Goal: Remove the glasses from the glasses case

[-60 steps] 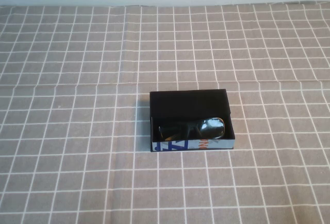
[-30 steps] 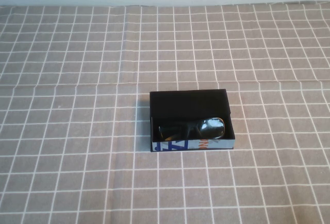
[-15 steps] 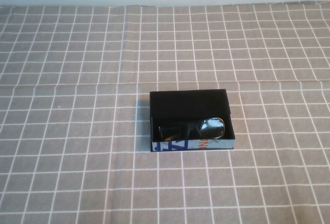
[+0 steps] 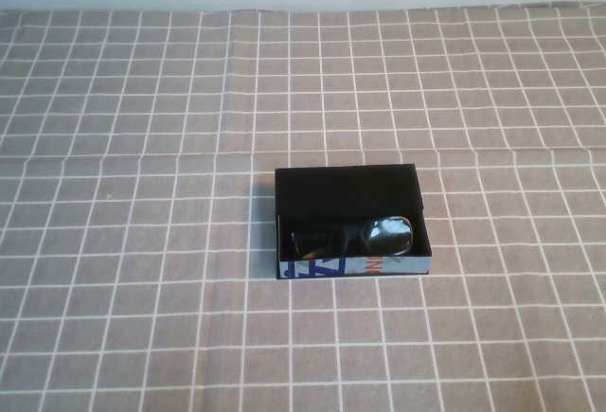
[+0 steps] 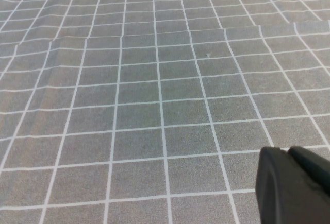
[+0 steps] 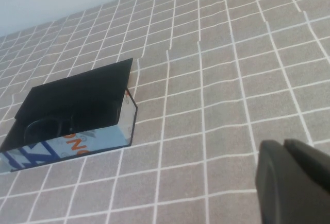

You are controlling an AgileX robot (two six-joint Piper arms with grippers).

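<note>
The shallow rectangular black glasses case with a white front side printed in blue and orange sits open a little right of centre and just below the middle of the high view, on the grey cloth with a white grid that covers the table. Its long axis runs left to right across the frame, the printed white side facing the bottom edge. Inside it, against that near wall, lie the black thick-framed plastic glasses with dark reflective lenses; their long axis also runs left to right, parallel to the case, with one shiny lens toward the right end of the box.

Neither arm appears in the high view. In the right wrist view the right gripper fills the lower right corner as a dark rounded shape; it is closed. The case lies well apart from it at the left of that frame, and the glasses show dimly inside. In the left wrist view the left gripper sits in the lower right corner above bare gridded cloth; it is likewise closed, and neither case nor glasses appears there.
</note>
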